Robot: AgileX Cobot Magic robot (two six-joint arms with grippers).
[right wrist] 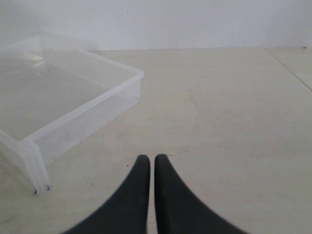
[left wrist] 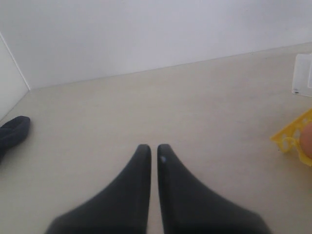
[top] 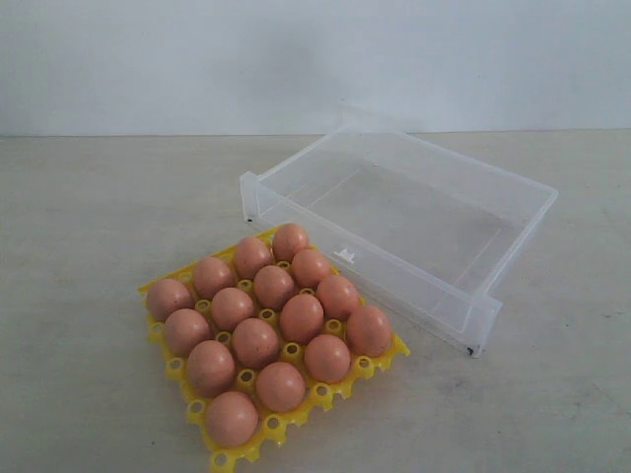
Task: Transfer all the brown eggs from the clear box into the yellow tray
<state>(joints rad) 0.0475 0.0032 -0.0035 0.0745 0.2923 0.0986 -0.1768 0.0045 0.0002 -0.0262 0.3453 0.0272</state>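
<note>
My left gripper (left wrist: pixel 152 148) is held well above the table (top: pixel 89 197). Its two smooth black fingers curve in to blunt tips that are pressed almost together, with only a hairline slit between them and nothing held. My right gripper (right wrist: pixel 151 160) has the same pose: matte black fingers, tips closed to a thin line, empty, pointing out over bare tabletop. Neither arm shows in the exterior view. The table is a pale beige, faintly mottled and dull.

In the exterior view, the tray (top: pixel 317 394) lies nearest, at about seven o'clock from the centre. It is glossy bright yellow plastic, an openwork grid with round holes and scalloped edges, and one corner points toward the camera. The eggs (top: pixel 255 342) sit in its cups in tight rows. They are smooth, matte, pinkish-brown ovals, and neighbours nearly touch. My left wrist camera catches one yellow corner with an egg in it.

At two o'clock from the tray, just beside its far corner, rests the box (top: pixel 414 296). It is colourless, transparent plastic, shallow and rectangular with a flanged rim, and the table shows through its floor. My right gripper is near one of its corners but not touching it.

Farthest back is a plain white wall (top: pixel 296 59). A dark rounded shape (left wrist: pixel 13 129) lies at the edge of my left wrist view, and I cannot tell what it is.
</note>
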